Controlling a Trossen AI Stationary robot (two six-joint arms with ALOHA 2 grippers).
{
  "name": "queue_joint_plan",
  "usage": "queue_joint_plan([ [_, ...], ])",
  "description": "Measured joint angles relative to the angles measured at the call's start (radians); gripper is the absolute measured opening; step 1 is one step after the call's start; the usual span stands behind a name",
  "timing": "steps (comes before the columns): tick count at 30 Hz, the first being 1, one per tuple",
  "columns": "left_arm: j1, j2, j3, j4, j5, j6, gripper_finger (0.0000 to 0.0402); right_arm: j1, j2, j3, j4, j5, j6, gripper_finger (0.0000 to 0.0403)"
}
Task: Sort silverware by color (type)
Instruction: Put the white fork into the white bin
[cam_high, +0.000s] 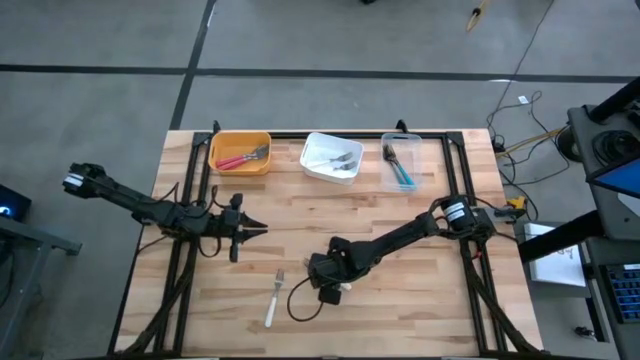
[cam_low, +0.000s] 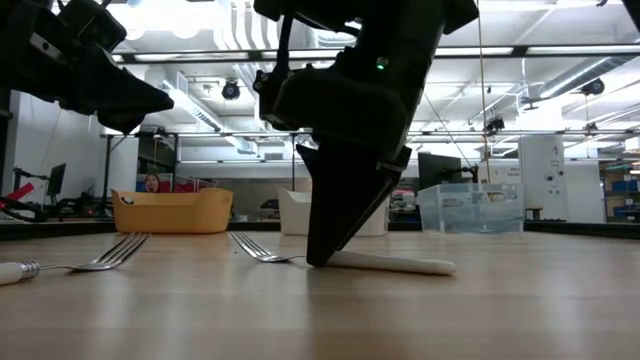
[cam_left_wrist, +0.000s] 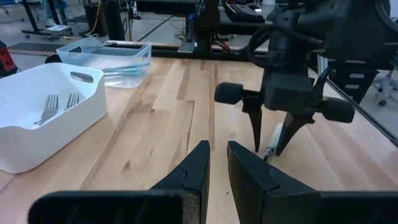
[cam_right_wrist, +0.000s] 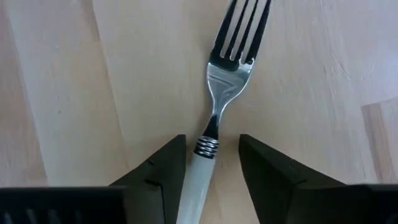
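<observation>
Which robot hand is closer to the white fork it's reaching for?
The right gripper: its fingers straddle the white-handled fork on the table. The left gripper hovers off to the side, apart from it.

From above, the right claw (cam_high: 330, 287) covers the white-handled fork (cam_right_wrist: 208, 134) it stands over, so little of that fork shows there. In the right wrist view the fork's tine tips run off the picture's edge, as does the end of its handle. At desk level a second fork (cam_low: 75, 264) is cut off partway along its white handle. The orange bin (cam_high: 240, 152) seems to hold pink-handled forks, too small to count.
</observation>
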Motion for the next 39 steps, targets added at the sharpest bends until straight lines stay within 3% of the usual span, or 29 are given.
queue_joint_plan([
  [4,0.000,0.002,0.000,-0.001,0.000,0.000,0.0039,-0.003,0.002,-0.001,0.000,0.000,-0.001,0.0116],
  [11,0.000,0.002,0.000,0.001,0.000,0.000,0.0039,-0.013,0.003,-0.002,0.003,-0.003,-0.055,0.0025],
  [23,0.000,0.002,0.000,0.021,-0.001,0.000,0.0039,-0.049,-0.050,-0.007,-0.068,0.003,-0.193,0.0018],
  [30,0.001,-0.004,0.000,0.065,-0.003,0.032,0.0039,-0.104,-0.145,0.004,-0.158,0.004,-0.304,0.0004],
  [39,0.001,-0.007,0.000,0.109,-0.027,0.078,0.0039,-0.172,-0.264,0.004,-0.118,0.011,-0.463,0.0006],
])
